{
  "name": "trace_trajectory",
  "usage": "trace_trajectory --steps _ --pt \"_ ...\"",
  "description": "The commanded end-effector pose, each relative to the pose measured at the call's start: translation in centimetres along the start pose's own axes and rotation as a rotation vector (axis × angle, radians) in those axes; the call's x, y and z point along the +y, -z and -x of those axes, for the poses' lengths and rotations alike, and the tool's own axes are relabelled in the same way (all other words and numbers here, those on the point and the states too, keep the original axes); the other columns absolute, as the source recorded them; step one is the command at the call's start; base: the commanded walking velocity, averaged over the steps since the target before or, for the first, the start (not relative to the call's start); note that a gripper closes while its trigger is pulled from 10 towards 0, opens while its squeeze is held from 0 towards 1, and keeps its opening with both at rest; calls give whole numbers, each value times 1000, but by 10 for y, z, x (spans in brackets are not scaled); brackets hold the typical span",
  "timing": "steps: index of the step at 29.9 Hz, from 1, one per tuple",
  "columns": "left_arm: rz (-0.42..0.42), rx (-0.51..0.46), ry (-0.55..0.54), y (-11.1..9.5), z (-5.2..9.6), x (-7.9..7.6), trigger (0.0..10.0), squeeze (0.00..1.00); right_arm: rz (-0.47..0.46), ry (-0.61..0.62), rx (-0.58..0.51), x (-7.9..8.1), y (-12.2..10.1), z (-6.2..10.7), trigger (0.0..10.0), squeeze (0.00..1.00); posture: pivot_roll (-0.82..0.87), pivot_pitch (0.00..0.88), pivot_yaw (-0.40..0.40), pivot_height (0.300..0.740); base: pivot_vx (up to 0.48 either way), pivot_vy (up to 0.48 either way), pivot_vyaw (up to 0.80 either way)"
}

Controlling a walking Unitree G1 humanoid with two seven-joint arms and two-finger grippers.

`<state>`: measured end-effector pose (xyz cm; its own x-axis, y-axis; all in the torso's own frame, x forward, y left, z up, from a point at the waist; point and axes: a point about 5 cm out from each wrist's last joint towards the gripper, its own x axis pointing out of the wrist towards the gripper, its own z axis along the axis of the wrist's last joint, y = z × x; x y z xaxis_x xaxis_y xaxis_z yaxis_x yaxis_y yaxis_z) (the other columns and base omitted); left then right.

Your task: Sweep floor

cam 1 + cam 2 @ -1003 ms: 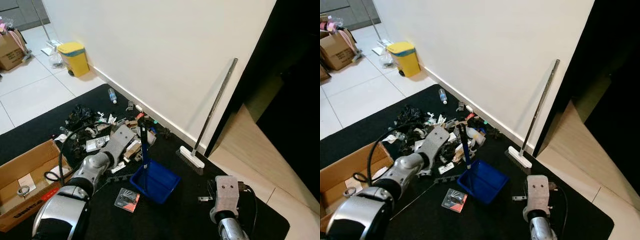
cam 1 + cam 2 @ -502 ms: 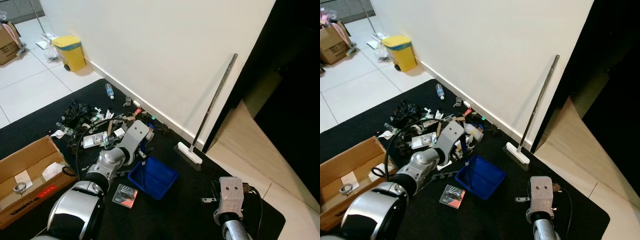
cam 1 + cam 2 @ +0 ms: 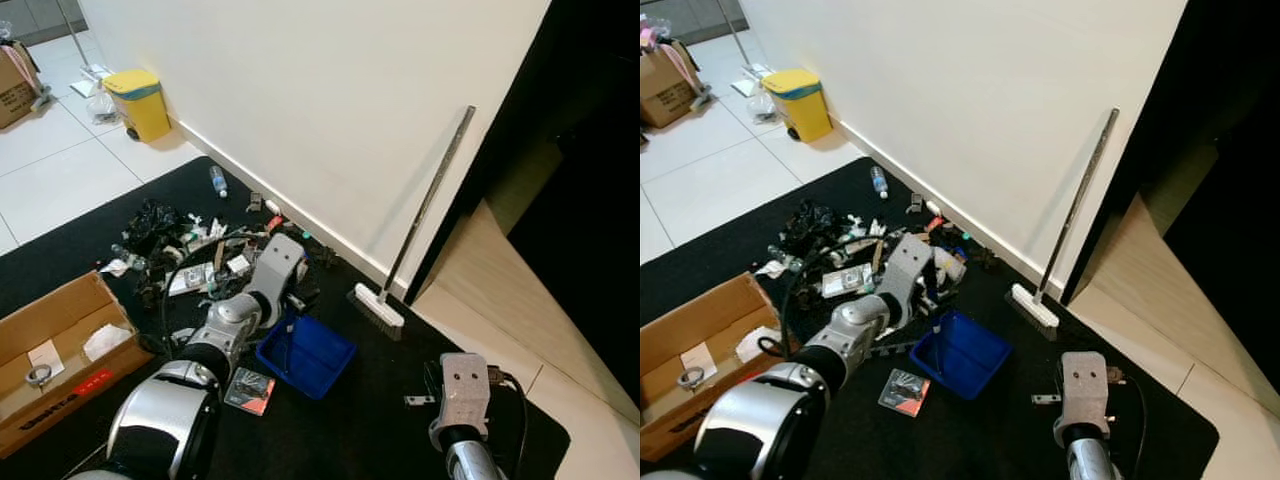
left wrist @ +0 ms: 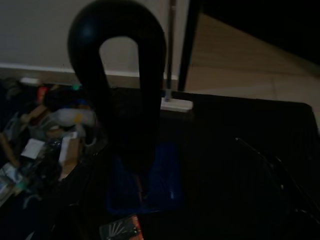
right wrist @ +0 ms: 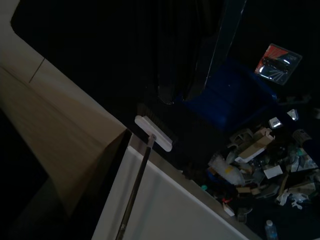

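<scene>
One blue dustpan (image 3: 305, 352) on the black mat (image 3: 380, 420), one broom (image 3: 415, 235) leaning on the wall, one litter pile (image 3: 200, 255) beside the dustpan, two cardboard boxes (image 3: 55, 345), one yellow bin (image 3: 137, 100). Left gripper (image 3: 290, 300) sits at the dustpan's upright handle (image 3: 936, 340), can't tell how far apart the fingers are or whether they touch it. Right arm (image 3: 458, 390) idle; its fingers can't be made out either.

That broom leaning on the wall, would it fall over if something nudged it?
Probably. The broom stands steeply tilted, its long thin handle resting against the wall and its small head on the black mat, so a sideways nudge would likely slide it down. It looks stiff and fairly light.
</scene>
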<state>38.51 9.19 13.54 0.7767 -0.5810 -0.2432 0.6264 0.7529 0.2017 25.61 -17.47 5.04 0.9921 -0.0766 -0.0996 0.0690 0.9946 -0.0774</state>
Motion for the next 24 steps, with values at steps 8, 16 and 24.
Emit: trace_trajectory --steps 8,16,24 --pt "-61 66 -209 11 8 18 10000 0 7 -1 31 0 5 4 10000 0 -174 328 12 740 0 0 0" --pt "-48 54 -218 9 8 19 10000 0 7 -8 33 1 4 4 10000 0 -177 330 8 740 0 0 0" --pt "-22 33 -226 4 4 15 1922 0 9 -3 36 -1 4 5 10000 0 -189 343 10 740 0 0 0"
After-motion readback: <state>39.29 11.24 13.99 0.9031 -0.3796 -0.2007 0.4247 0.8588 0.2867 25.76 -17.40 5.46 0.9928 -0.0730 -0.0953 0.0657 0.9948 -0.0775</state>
